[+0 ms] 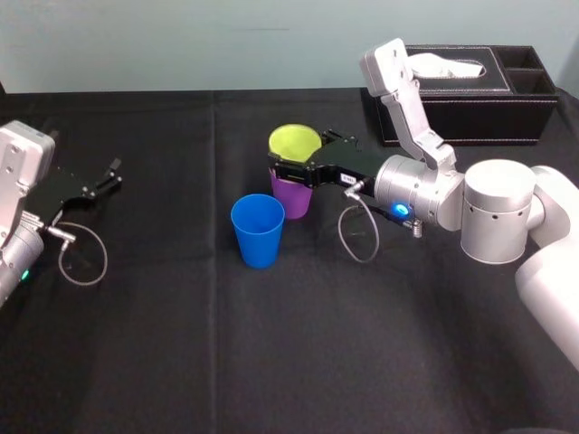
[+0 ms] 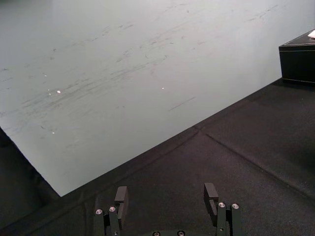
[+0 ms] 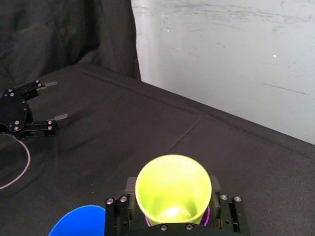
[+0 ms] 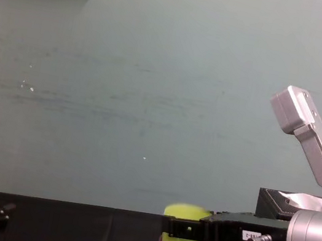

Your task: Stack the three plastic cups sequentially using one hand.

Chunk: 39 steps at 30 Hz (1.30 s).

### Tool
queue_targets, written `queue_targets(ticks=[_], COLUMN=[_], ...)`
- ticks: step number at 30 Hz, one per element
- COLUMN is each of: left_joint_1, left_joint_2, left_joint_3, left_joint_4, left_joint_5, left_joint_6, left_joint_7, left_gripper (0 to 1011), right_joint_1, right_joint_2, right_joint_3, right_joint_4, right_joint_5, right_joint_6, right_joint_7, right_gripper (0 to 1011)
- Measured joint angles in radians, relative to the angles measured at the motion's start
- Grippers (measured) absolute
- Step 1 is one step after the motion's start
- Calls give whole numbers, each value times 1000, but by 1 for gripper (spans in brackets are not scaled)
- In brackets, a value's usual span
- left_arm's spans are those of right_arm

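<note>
Fingers [image 1: 288, 172] of the right gripper [image 1: 295, 155] are closed on the yellow-green cup [image 1: 295, 141], one on each side of it just under the rim. In the right wrist view they flank the cup's open mouth. This cup is upright with its lower part inside the purple cup [image 1: 291, 201], which stands on the black table [image 1: 271, 362] near the middle. In the chest view one finger crosses the yellow-green wall above the purple rim.

Close beside the purple cup, nearer the robot and a little to its left, stands the blue cup [image 1: 258, 232], upright, mouth up and apart from the fingers. I cannot tell whether blue and purple touch.

Behind the fingers the right arm reaches in from the right, a cable looping under its wrist. A black tissue box [image 1: 470, 108] sits at the far right of the table, behind the arm.

Well apart, at the table's left edge, the left gripper [image 1: 115, 175] hangs parked with its fingers spread wide and nothing between them.
</note>
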Motion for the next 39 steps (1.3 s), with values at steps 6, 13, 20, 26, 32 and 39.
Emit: queue_targets(ticks=[6, 13, 20, 26, 32, 39], left_joint_1=[0, 0, 0, 0, 0, 0], left_joint_2=[0, 0, 0, 0, 0, 0], left_joint_3=[0, 0, 0, 0, 0, 0], left_joint_4=[0, 0, 0, 0, 0, 0], left_joint_5=[0, 0, 0, 0, 0, 0], left_joint_6=[0, 0, 0, 0, 0, 0], left_joint_7=[0, 0, 0, 0, 0, 0], left_gripper=[1010, 1010, 1010, 1010, 1010, 1010], right_joint_1=[0, 0, -16, -55, -104, -180], right_joint_2=[1, 1, 7, 34, 83, 158], right_joint_3=[1, 1, 22, 50, 68, 84], right_joint_4=[-1, -2, -27, -91, -165, -257], right_joint_5=[0, 1, 10, 31, 52, 76], right_joint_6=[1, 2, -25, -41, -31, -16], right_joint_7=[0, 0, 0, 6, 14, 28], right_gripper=[995, 1003, 1003, 1003, 1002, 1003])
